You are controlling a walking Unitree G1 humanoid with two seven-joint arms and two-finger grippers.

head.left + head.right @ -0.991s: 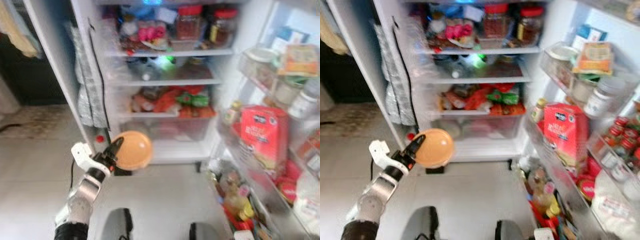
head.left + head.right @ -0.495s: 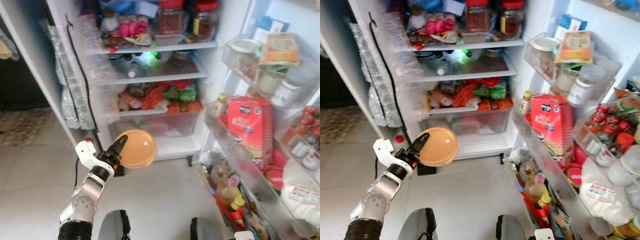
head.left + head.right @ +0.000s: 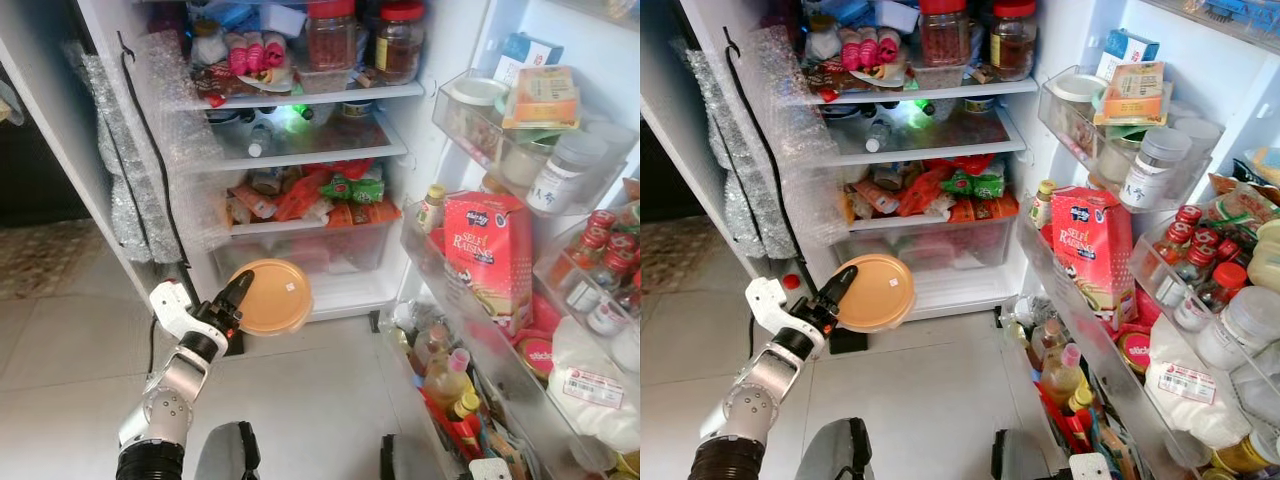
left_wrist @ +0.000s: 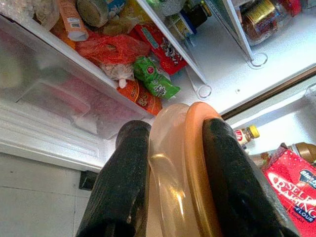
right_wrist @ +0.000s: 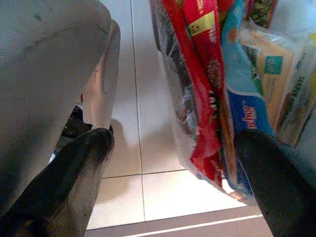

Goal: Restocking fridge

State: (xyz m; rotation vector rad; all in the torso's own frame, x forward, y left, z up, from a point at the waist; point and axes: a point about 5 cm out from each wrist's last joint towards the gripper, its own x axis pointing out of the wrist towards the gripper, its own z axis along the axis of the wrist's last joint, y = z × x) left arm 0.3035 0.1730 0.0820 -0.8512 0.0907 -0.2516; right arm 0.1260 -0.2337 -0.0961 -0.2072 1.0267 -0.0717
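The open fridge takes the upper centre of the frame, its shelves crowded with jars, packets and bottles, and its open door runs down the right side with racks full of small bottles and tubs. The floor before it, in the lower part of the frame, is of pale grey tiles; at the far left the room is dark. In the middle door rack stands a red bag with the words "SELF RAISING" in white, and the left wrist view shows "FLOUR" below them. A white packet low on the right bears a label too small to read. On the top shelf stand two jars with red lids. At the lower left, the left gripper is clenched on the round orange-lidded container, one finger on each side, holding it on edge in front of the clear bottom drawer. The right gripper hangs with its fingers released and wide apart, near red and blue packets.
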